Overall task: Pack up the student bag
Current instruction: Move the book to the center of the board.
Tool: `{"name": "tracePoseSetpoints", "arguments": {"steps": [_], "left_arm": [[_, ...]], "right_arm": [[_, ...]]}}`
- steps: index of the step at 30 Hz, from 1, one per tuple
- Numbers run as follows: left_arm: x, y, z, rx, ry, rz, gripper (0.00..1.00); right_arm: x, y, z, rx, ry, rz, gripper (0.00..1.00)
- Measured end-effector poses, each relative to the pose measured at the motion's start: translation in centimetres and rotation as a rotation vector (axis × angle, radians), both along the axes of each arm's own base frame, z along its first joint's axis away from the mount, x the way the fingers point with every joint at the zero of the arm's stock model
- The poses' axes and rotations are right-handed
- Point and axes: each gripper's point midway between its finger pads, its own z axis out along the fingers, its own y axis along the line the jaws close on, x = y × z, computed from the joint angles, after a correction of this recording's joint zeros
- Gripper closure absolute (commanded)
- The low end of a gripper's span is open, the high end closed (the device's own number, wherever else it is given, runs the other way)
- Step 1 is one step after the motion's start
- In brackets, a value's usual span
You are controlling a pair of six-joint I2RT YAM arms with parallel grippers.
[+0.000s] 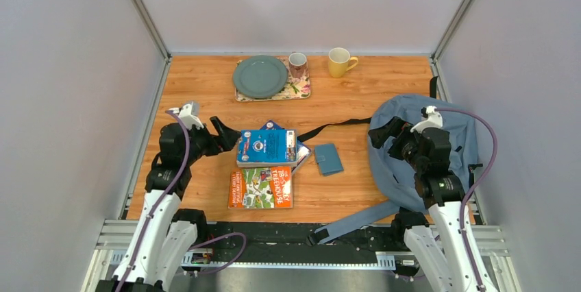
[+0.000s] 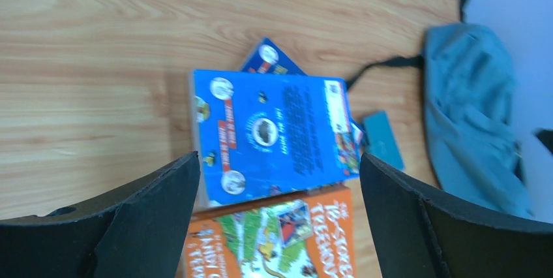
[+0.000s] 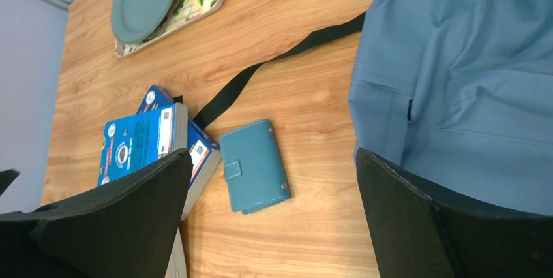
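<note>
Both claws are at full spread and hold nothing: the left gripper [image 1: 220, 136] hangs just beside the left edge of the book stack, jaws wide, and the right gripper [image 1: 382, 136] hangs over the left part of the student bag [image 1: 397, 179], jaws equally wide. The student bag lies flat on the right side of the table [image 1: 199, 79], with one black strap [image 1: 336, 126] running left toward the books and another trailing to the near edge. No opening of the bag can be made out in any view, so whether its zipper is open or shut cannot be told. No item is seen inside the bag. All loose items lie on the table, apart from it: a blue book [image 1: 266, 147] resting on a second blue book [image 1: 273, 125], an orange book [image 1: 260, 188] just in front of them, and a teal case [image 1: 328, 159] between the stack and the bag. By this layout the packing appears not yet begun. Judged outstanding: gain access to the bag's compartment, then transfer each book, and probably the case, into it. A plate [image 1: 260, 77] and floral mug [image 1: 297, 64] on a tray [image 1: 301, 90], plus a yellow mug [image 1: 339, 62], stand at the far edge, well apart.
</note>
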Motion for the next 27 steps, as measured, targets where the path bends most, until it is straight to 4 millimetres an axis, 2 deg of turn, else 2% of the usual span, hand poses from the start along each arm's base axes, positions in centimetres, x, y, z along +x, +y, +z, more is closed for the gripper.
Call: {"name": "tracePoseSetpoints", "arguments": {"steps": [4,7,9,11,13,16,19,23,27], "left_arm": [[-0.6,-3.0,0.4,-0.133,0.037,-0.137,0.01],[-0.9,-4.5,0.4,-0.148,0.048,-0.179,0.01],[-1.8,-6.6,0.2,-0.127,0.049,-0.245,0.01],[-3.5,-10.3,-0.5,-0.078,0.058,-0.356,0.01],[-4.7,-12.8,-1.2,-0.037,0.081,-0.436,0.01],[-4.3,-15.8,-2.0,0.05,0.114,-0.484,0.01],[-4.4,-18.9,-3.9,0.136,0.146,-0.539,0.01],[-5.3,-21.6,-6.9,0.217,0.206,-0.614,0.01],[-5.1,-23.8,-9.5,0.248,0.262,-0.654,0.01]], "right_arm": [[-0.1,1.1,-0.5,0.028,0.031,0.055,0.0],[-0.2,1.4,-0.6,0.037,0.039,0.074,0.0],[-0.3,1.5,-0.5,0.042,0.035,0.078,0.0],[-0.3,1.7,-0.4,0.049,0.034,0.084,0.0],[-0.3,1.8,-0.1,0.056,0.031,0.091,0.0],[-0.3,2.0,0.6,0.066,0.021,0.094,0.0],[-0.2,2.0,1.1,0.078,0.013,0.089,0.0],[-0.3,2.2,1.2,0.1,0.018,0.084,0.0],[-0.3,2.2,1.2,0.116,0.026,0.072,0.0]]}}
